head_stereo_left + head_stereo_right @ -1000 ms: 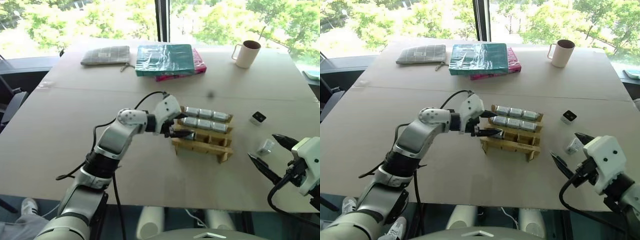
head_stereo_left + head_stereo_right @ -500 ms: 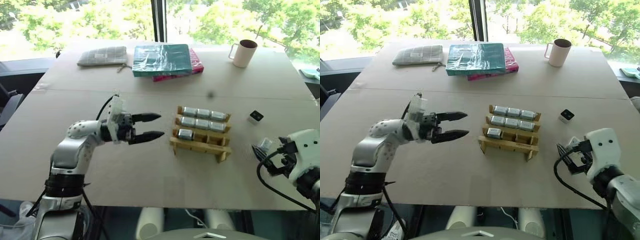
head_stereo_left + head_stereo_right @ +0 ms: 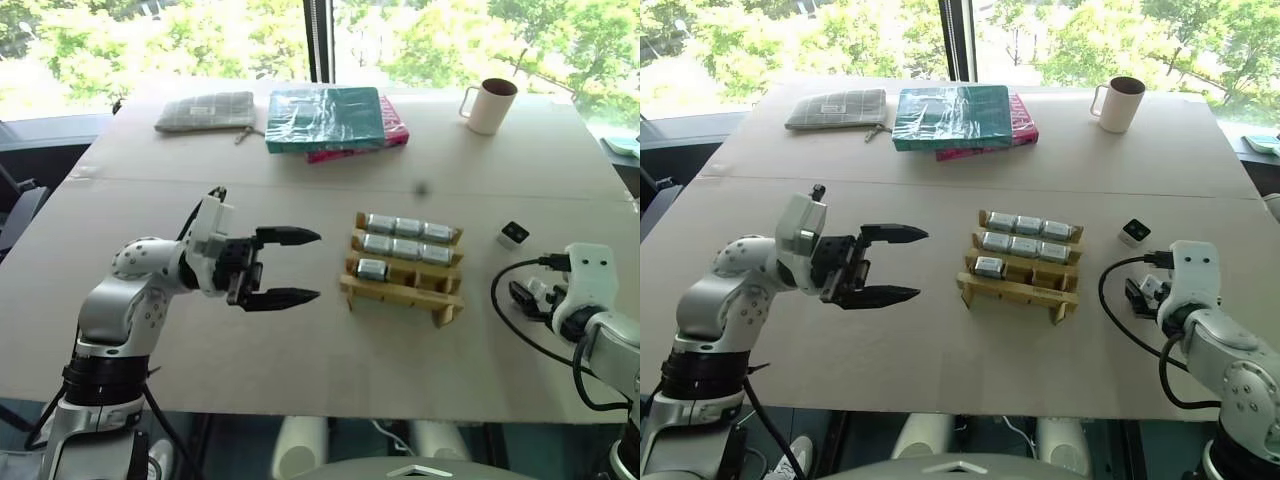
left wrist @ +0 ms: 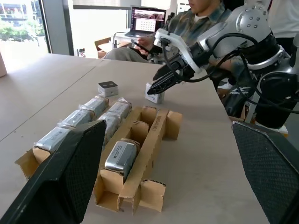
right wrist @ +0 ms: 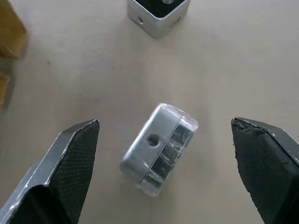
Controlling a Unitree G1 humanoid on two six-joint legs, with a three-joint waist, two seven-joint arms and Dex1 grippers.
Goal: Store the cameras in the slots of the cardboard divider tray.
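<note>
Left of the tray, my left gripper (image 3: 300,266) hangs w/ fingers spread wide, holding nothing, pointing across at the cardboard divider tray (image 3: 402,291) but well apart from it; I'd leave it parked there so it doesn't crowd the slots. Tray sits mid-table: far row has three wrapped cameras (image 3: 408,227), middle row three more (image 3: 406,248), near row has one (image 3: 371,268) in its left slot, w/ the two slots to its right looking empty. Right of the tray, two cameras lie loose on the table: the white one w/ black face (image 3: 514,234) and, nearer me, a silver wrapped one (image 5: 159,148). My right gripper (image 5: 166,172) hovers over that silver one, fingers parted wide either side of it, not touching, nothing held. So the step in hand, as I read it, is the pick. The block lies skewed between the fingers, so I'd roll the wrist a bit to square the pads to its long flat faces, come straight down, centre it, then close gently since the plastic wrap looks slippery. Keep clear of the white one just beyond so I don't nudge it. Once lifted, I'd carry it level to the middle slot of the near row and lower it straight between the dividers.
</note>
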